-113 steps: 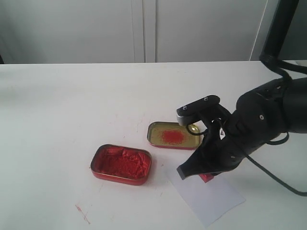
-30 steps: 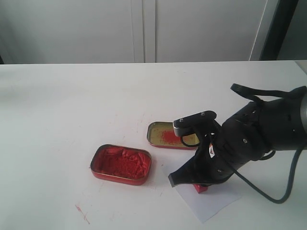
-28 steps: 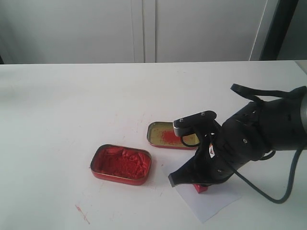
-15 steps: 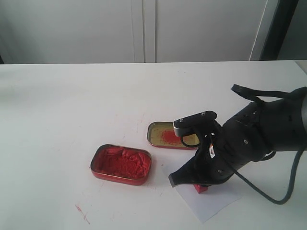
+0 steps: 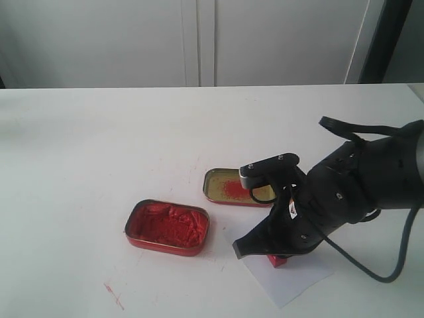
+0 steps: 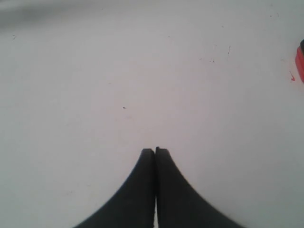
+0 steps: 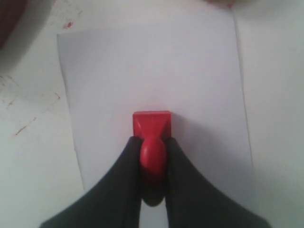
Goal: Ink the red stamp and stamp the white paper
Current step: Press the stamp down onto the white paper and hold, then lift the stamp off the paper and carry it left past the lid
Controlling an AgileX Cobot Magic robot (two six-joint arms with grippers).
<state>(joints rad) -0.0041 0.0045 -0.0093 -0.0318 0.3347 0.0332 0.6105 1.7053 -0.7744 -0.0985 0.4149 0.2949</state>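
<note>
My right gripper (image 7: 153, 142) is shut on the knobbed handle of the red stamp (image 7: 152, 126), whose square base rests flat on the white paper (image 7: 152, 71). In the exterior view the stamp (image 5: 277, 260) shows as a small red block under the right gripper (image 5: 273, 250), near the middle of the paper (image 5: 298, 281). No print shows on the paper. My left gripper (image 6: 155, 151) is shut with nothing in it, above bare white tabletop; it is out of the exterior view.
The red tin of ink paste (image 5: 167, 227) lies open left of the paper. The gold-coloured lid (image 5: 232, 187) with a red smear lies behind the paper, partly hidden by the right arm. Red ink marks (image 5: 113, 295) stain the tabletop near the front edge.
Since 3.8 s ago the right arm has come down and brought the stamp onto the paper. Over the last second nothing has visibly moved.
</note>
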